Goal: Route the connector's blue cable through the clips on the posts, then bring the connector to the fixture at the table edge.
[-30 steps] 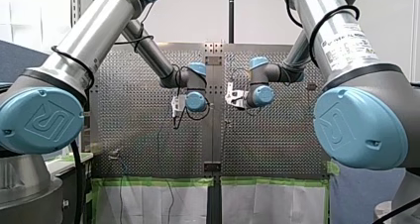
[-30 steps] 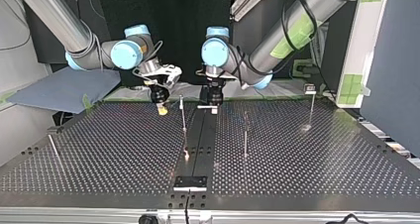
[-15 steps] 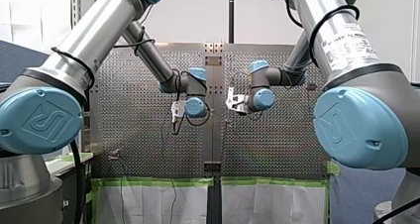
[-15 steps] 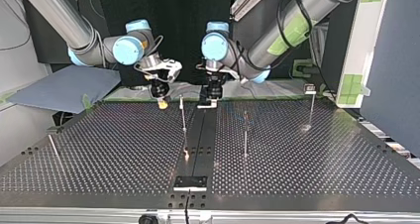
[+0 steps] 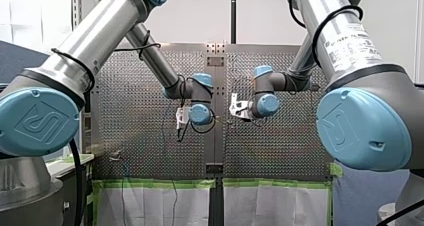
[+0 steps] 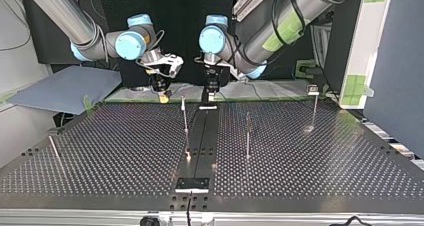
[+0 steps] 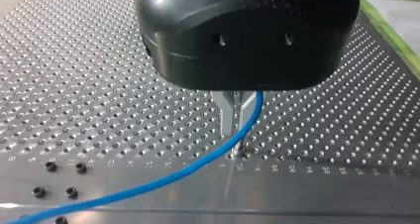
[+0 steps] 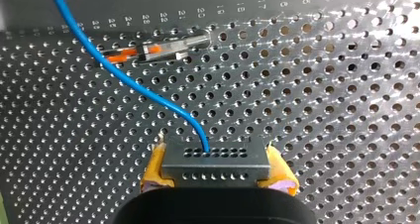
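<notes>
Clamping the connector [image 8: 214,159], right gripper [image 8: 216,173] sideways.

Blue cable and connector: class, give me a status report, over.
Left gripper close by blue cable. Right gripper shut on connector. Thin post stands close by both grippers; mind it.

Front view from behind, top view facing it, sharing perforated table [image 6: 300,161], wrist views close above
</notes>
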